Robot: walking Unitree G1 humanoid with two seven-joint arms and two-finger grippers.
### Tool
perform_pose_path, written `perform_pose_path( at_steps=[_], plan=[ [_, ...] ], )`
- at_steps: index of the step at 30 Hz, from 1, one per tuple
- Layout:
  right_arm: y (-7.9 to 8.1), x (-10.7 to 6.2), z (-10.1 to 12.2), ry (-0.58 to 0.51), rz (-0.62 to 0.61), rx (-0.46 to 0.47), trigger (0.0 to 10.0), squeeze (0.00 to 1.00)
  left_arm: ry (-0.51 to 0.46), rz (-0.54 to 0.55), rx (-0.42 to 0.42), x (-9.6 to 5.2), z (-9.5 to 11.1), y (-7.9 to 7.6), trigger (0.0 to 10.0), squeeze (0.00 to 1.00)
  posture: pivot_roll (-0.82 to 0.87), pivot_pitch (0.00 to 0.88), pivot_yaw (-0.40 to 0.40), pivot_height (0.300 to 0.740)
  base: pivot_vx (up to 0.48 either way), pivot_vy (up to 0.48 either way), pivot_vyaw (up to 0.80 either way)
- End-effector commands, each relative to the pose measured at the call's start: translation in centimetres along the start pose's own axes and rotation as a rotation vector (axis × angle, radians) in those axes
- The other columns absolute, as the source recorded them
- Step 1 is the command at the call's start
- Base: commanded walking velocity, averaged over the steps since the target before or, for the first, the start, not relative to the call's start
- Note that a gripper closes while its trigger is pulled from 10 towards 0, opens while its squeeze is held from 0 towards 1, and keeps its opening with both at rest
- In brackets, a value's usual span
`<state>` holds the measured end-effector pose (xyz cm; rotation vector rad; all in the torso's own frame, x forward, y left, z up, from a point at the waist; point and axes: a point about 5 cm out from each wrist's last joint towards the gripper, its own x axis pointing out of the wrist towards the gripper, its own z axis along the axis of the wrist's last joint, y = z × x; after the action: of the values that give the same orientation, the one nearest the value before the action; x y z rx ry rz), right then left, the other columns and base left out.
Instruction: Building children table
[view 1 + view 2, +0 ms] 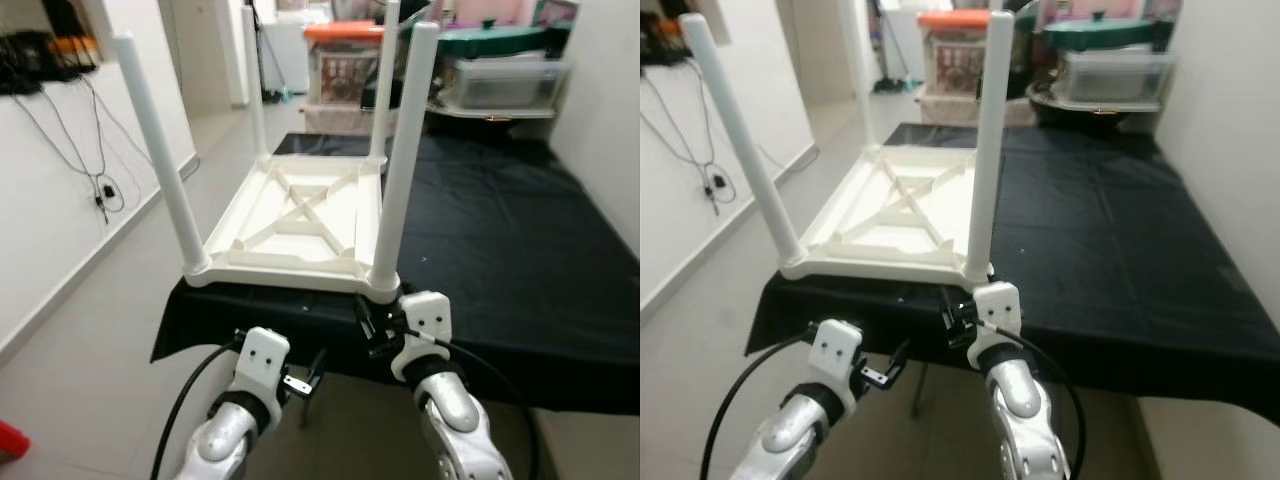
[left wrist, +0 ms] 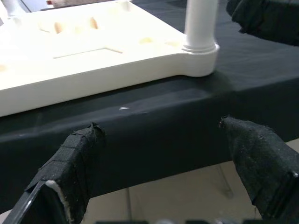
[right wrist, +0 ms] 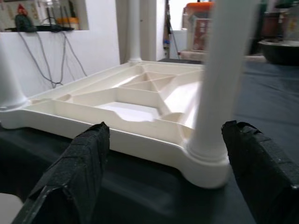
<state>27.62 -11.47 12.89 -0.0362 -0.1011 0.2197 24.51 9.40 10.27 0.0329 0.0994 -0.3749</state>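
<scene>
White plastic table (image 1: 295,225) lies upside down at the near end of a black-covered bench (image 1: 500,250), its four legs (image 1: 403,150) pointing up. The right gripper (image 3: 159,177) hangs wide open just before the near right leg's corner. The left gripper (image 2: 168,172), also wide, hovers lower, facing the cloth edge. Storage bins (image 1: 500,75) stand behind.
</scene>
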Motion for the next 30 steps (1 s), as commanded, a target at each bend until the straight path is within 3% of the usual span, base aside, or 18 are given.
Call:
perform_pose_path(
  at_steps=[1,6,8,12,14,20,21,25,30],
  plan=[
    [-0.2,0.3,0.5,-0.013,-0.05,-0.022,10.0,0.0,0.022,0.012,0.001,-0.3,-0.4,0.4,10.0,0.0,0.06,0.052,-0.03,0.74,0.0,0.0,0.0],
    [-1.5,0.6,0.8,-0.015,-0.16,-0.069,10.0,0.0,0.024,0.01,-0.001,-0.3,-0.4,0.4,10.0,0.0,0.06,0.053,-0.03,0.74,0.0,0.0,0.0],
    [-3.0,1.2,1.8,-0.036,-0.278,-0.076,10.0,0.0,0.023,0.008,-0.003,-0.3,-0.4,0.3,10.0,0.0,0.06,0.056,-0.028,0.74,0.0,0.0,0.0],
    [-3.8,1.6,2.5,-0.055,-0.336,-0.083,10.0,0.0,0.024,0.007,-0.003,-0.4,-0.4,0.3,10.0,0.0,0.06,0.059,-0.027,0.74,0.0,0.0,0.0],
    [-4.9,2.2,3.6,-0.082,-0.42,-0.091,10.0,0.0,0.025,0.004,-0.005,-0.5,-0.4,0.3,10.0,0.0,0.06,0.064,-0.026,0.74,0.0,0.0,0.0],
    [-5.2,3.3,4.2,-0.098,-0.438,-0.067,10.0,0.0,0.027,0.0,-0.008,-0.6,-0.4,0.2,10.0,0.0,0.07,0.07,-0.027,0.74,0.0,0.0,0.0],
    [-5.0,4.5,4.9,-0.119,-0.42,-0.013,10.0,0.0,0.029,-0.005,-0.01,-0.8,-0.3,0.0,10.0,0.0,0.08,0.081,-0.028,0.74,0.0,0.0,0.0],
    [-4.5,5.7,6.2,-0.165,-0.384,0.026,10.0,0.0,0.03,-0.008,-0.012,-1.1,-0.3,-0.2,10.0,0.0,0.08,0.09,-0.033,0.74,0.0,0.0,0.0],
    [-4.3,6.0,7.0,-0.19,-0.37,0.043,10.0,0.0,0.032,-0.009,-0.015,-1.2,-0.3,-0.2,10.0,0.0,0.08,0.094,-0.034,0.74,0.0,0.0,0.0]
  ],
)
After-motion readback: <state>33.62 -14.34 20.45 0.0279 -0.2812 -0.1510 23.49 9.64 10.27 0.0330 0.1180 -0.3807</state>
